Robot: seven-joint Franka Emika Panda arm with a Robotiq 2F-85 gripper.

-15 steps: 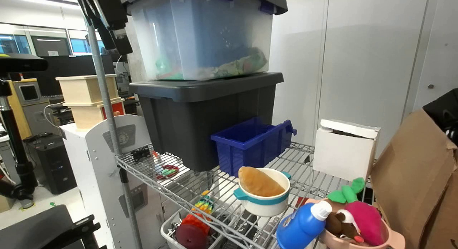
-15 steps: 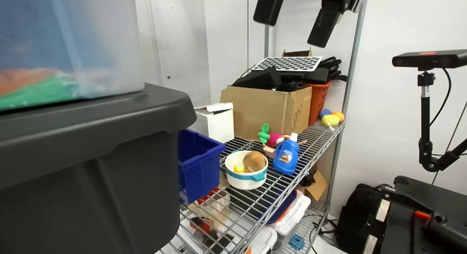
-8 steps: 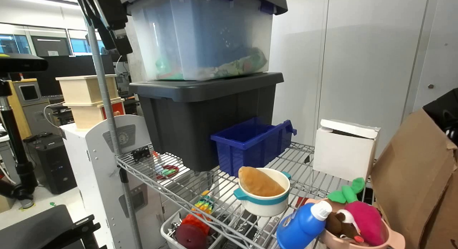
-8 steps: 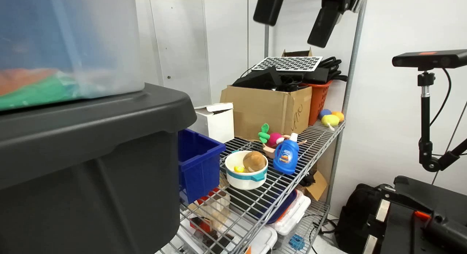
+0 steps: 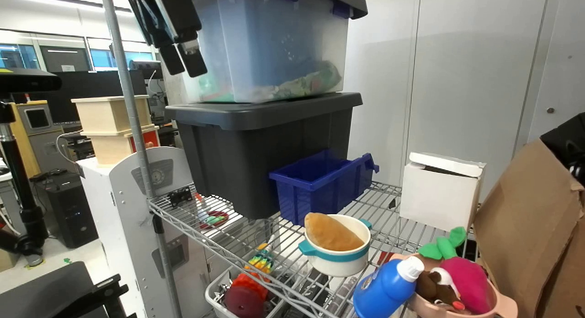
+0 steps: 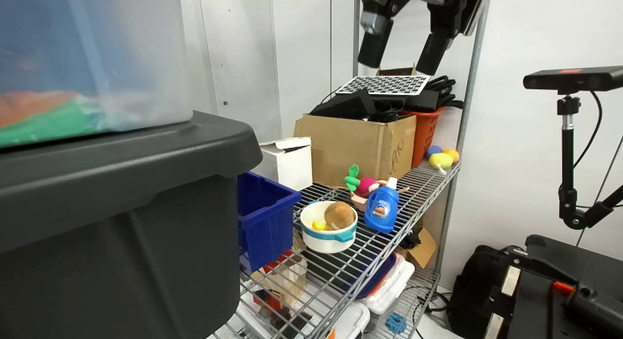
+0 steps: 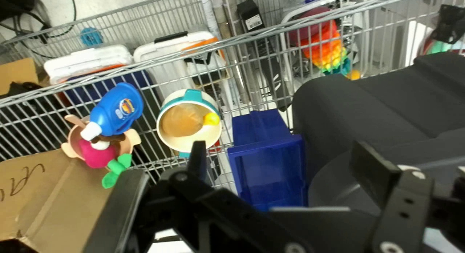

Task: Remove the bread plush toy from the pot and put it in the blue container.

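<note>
Bread plush toy (image 5: 331, 233) lies in the pot (image 5: 338, 265), well below a spread gripper (image 5: 186, 69)

In an exterior view, the toy lies tilted inside the pot, one end raised above the rim. The gripper hangs high at the upper left, in front of the translucent tote (image 5: 274, 44), well apart from the toy. It is seen from the side here, so the width of its opening is hard to judge. The blue container (image 5: 308, 199) stands just beyond the pot, beside the black tote (image 5: 237, 158), and a blue bottle (image 5: 386, 288) is near the pot's other side.

In an exterior view, the gripper's fingers (image 6: 375, 44) point downward at the top, standing wide apart with only background between them: the gripper is released, holding and touching nothing. The toy sits well below them, toward the right side of the pot, with a small yellow item (image 6: 319, 226) beside it.

In the wrist view, a broad gap shows between the fingers, and the blue container appears within it, beyond them. The pot is to the left of the gap and higher up the picture; the tip of one finger overlaps its lower rim by line of sight. The toy fills the left part of the pot, the yellow item just to its right.
</note>
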